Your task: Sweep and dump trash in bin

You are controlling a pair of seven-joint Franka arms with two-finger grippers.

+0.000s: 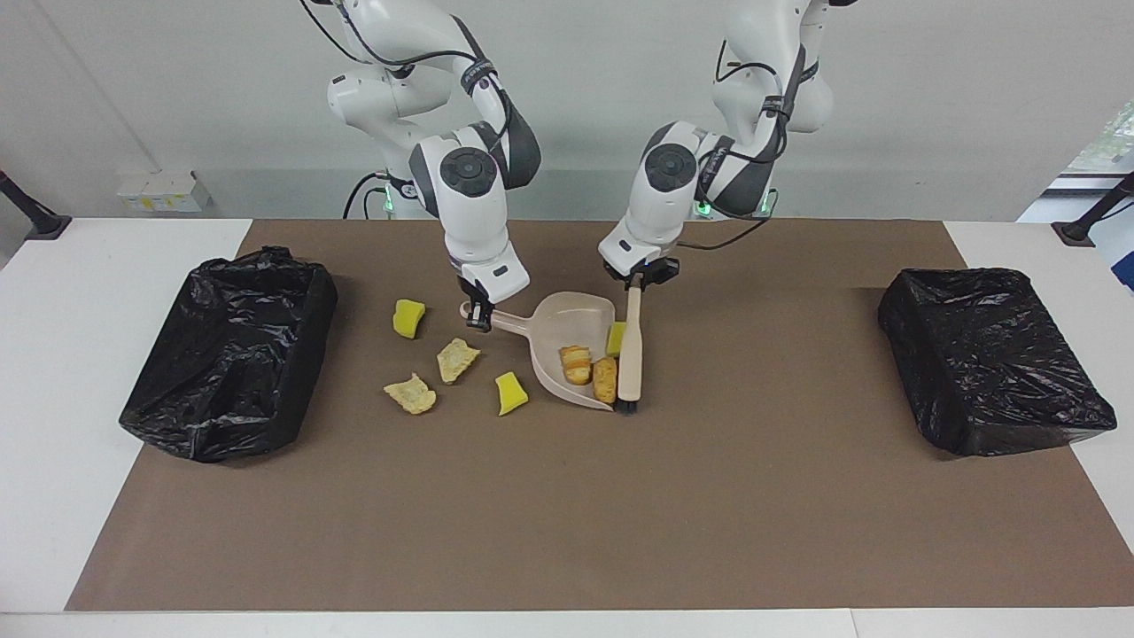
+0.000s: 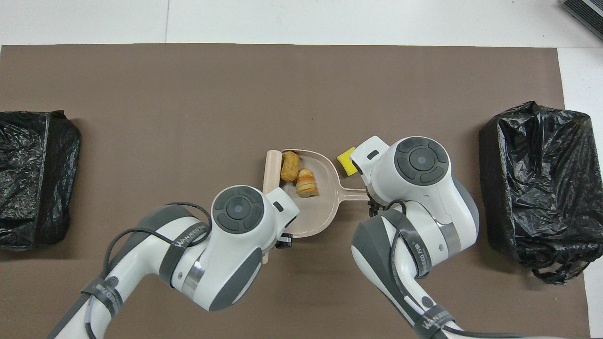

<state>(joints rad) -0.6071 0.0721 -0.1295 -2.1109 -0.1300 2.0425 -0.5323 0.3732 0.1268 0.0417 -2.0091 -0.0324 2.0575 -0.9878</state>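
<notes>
The left gripper (image 1: 639,279) is clamped on the handle of the brush (image 1: 631,354), whose head lies along the open mouth of the dustpan (image 1: 567,323). The right gripper (image 1: 479,317) is clamped on the dustpan's handle. In the pan lie two pieces of trash (image 1: 606,378): two golden-brown chunks; at its mouth is a yellow sponge bit. Four more scraps (image 1: 457,359) lie on the brown mat (image 1: 567,514) between the dustpan and the black-lined bin (image 1: 226,354) at the right arm's end
</notes>
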